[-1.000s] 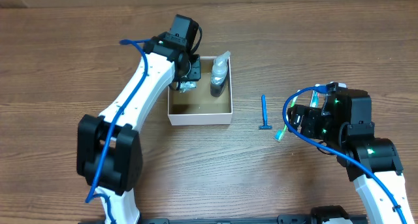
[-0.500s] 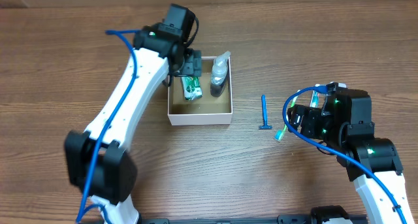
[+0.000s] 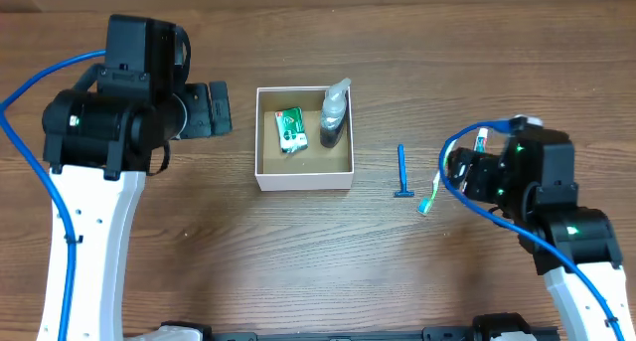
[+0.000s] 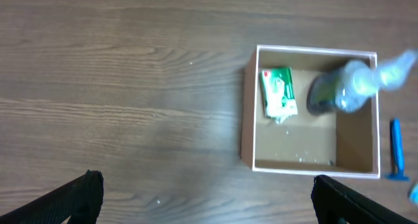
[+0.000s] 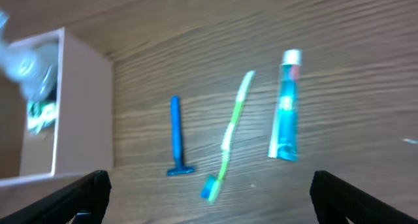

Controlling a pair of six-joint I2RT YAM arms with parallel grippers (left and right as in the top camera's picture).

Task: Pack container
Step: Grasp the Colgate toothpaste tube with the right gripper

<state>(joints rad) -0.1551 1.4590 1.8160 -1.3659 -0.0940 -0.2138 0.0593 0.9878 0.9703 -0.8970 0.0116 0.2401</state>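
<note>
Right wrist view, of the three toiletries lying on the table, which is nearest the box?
The blue razor. It lies closest to the container, while the green toothbrush comes next and the blue toothpaste tube lies farthest away.

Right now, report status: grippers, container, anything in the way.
Left gripper open, empty, beside container. Right gripper open, empty, near razor, toothbrush, toothpaste. Green packet, bottle inside. Nothing blocking.

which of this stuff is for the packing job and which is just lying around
For the job: box; green packet and spray bottle, both inside it; razor, toothbrush, toothpaste tube, not yet in.
Just lying about: nothing I can see.
</note>
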